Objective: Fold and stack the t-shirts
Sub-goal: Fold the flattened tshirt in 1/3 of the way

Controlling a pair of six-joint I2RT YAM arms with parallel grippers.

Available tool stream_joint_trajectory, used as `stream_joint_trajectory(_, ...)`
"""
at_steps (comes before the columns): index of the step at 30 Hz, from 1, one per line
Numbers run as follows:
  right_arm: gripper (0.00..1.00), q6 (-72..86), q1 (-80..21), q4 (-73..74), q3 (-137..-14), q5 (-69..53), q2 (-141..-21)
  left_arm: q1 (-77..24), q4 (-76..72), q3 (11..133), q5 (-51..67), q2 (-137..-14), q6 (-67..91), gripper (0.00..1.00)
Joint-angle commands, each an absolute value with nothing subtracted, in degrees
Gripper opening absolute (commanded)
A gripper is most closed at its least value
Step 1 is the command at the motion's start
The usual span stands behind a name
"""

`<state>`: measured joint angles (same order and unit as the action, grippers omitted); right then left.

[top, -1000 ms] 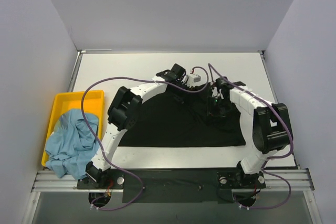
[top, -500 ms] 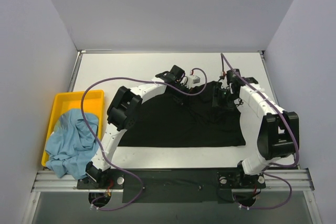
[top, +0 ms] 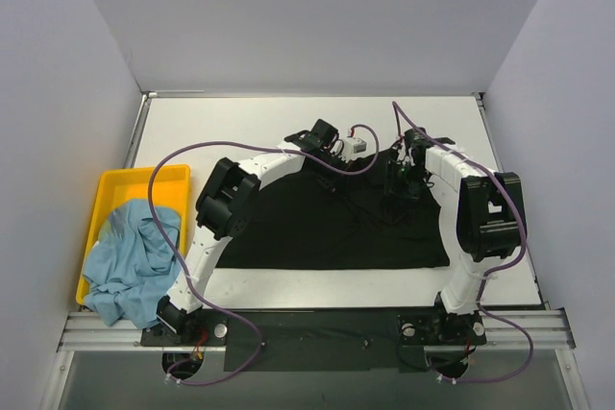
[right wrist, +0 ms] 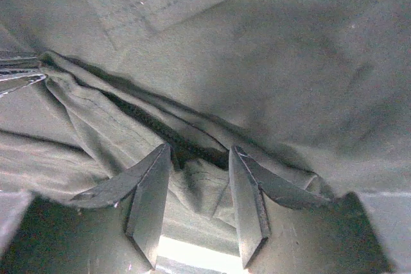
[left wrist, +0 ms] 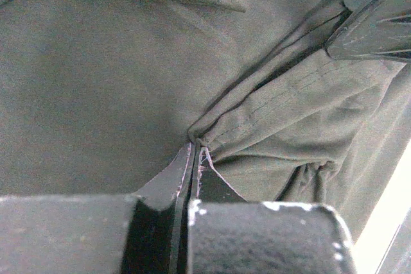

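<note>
The black t-shirt (top: 327, 228) lies spread across the middle of the table. My left gripper (left wrist: 196, 145) is shut on a bunched hem fold of the black t-shirt (left wrist: 128, 81) near its middle, seen from above as the left gripper (top: 370, 164). Just to the right along the same fold, my right gripper (right wrist: 200, 155) stands open, its fingers (right wrist: 151, 200) straddling a ridge of the cloth (right wrist: 289, 62) without clamping it; from above this right gripper (top: 397, 182) is over the shirt's far right part. The light blue t-shirt (top: 130, 256) lies crumpled in the tray.
A yellow tray (top: 144, 178) sits at the table's left edge, with the blue cloth hanging over its near end. Purple cables loop over both arms. Grey walls close in the table on three sides.
The right arm swung out toward the far right and came back a little, and its jaws stand wider than a second ago. The left arm and the shirts have not moved.
</note>
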<state>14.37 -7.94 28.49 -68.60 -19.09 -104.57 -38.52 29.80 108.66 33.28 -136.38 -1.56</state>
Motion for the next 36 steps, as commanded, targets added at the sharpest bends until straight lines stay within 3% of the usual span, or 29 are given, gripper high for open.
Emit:
stream_joint_trajectory(1,0.33,17.05,-7.47,29.71,-66.54,-19.51,-103.62,-38.67,29.35,109.51,33.22,-133.68,-2.37,0.0)
stream_joint_trajectory(12,0.31,20.82,-5.11,30.24,-64.07,-15.64,-100.03,-38.67,29.79,109.51,33.22,-133.68,-2.99,0.0)
stream_joint_trajectory(26,0.27,23.73,-3.69,26.11,-60.73,-22.49,-101.6,-38.85,29.97,109.42,32.7,-133.68,-3.34,0.0)
stream_joint_trajectory(28,0.24,23.64,-3.78,25.84,-60.73,-23.55,-101.86,-38.93,29.97,109.42,32.7,-133.68,-3.25,0.0)
stream_joint_trajectory(33,0.0,22.77,-3.69,25.4,-60.82,-23.99,-101.08,-38.93,30.15,109.86,32.61,-133.59,-3.52,0.0)
stream_joint_trajectory(36,0.0,22.15,-3.34,25.4,-61.43,-23.56,-100.37,-38.85,30.32,110.21,32.7,-133.59,-3.43,0.0)
